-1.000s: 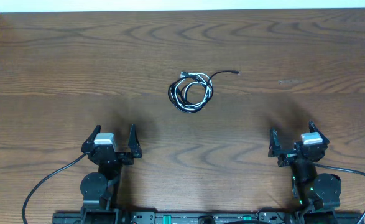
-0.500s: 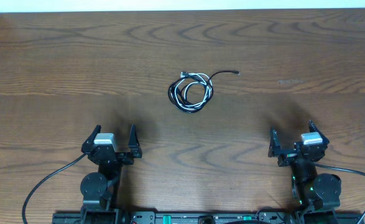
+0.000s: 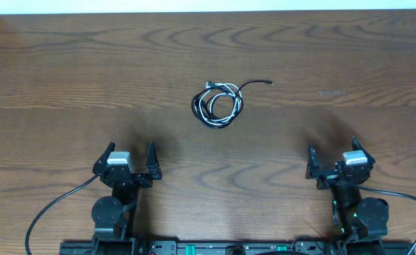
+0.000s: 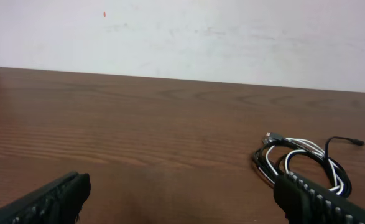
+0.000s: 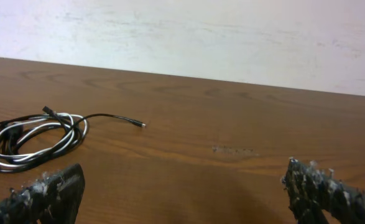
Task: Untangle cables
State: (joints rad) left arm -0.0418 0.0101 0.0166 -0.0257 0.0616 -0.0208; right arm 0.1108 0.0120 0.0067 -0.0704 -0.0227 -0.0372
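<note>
**Cables untouched in one coil; both arms parked with room all round**

The cables (image 3: 217,105) lie as a single small coil about midway between the left and right edges of the worktop (image 3: 66,71), somewhat nearer its far edge than its near one. The black cable (image 3: 198,112) and the white cable (image 3: 225,110) loop round together in the same ring, crossing over each other, so I judge the task not yet begun: nothing is separated. Only one stretch lies loose, the black tail that runs out toward the right edge and ends in a small plug (image 3: 268,83). A cluster of plug ends sits at the far-left side of the ring (which belongs to which cord is too small to tell).

What is left, as I read it, is the whole job: take hold of each cord and draw the two apart until they lie separately.

The left gripper (image 3: 130,149) and the right gripper (image 3: 333,146) sit near the near edge, one toward each near corner, both well apart from the coil. Each has its fingers spread wide and holds nothing; the wrist views show bare wood between them.

Room is generous. The wood around the coil is bare on every side, with long reaches toward the left and right edges for laying cords out. The far edge meets a pale wall (image 3: 193,6), so pulling that way offers the least space.
</note>
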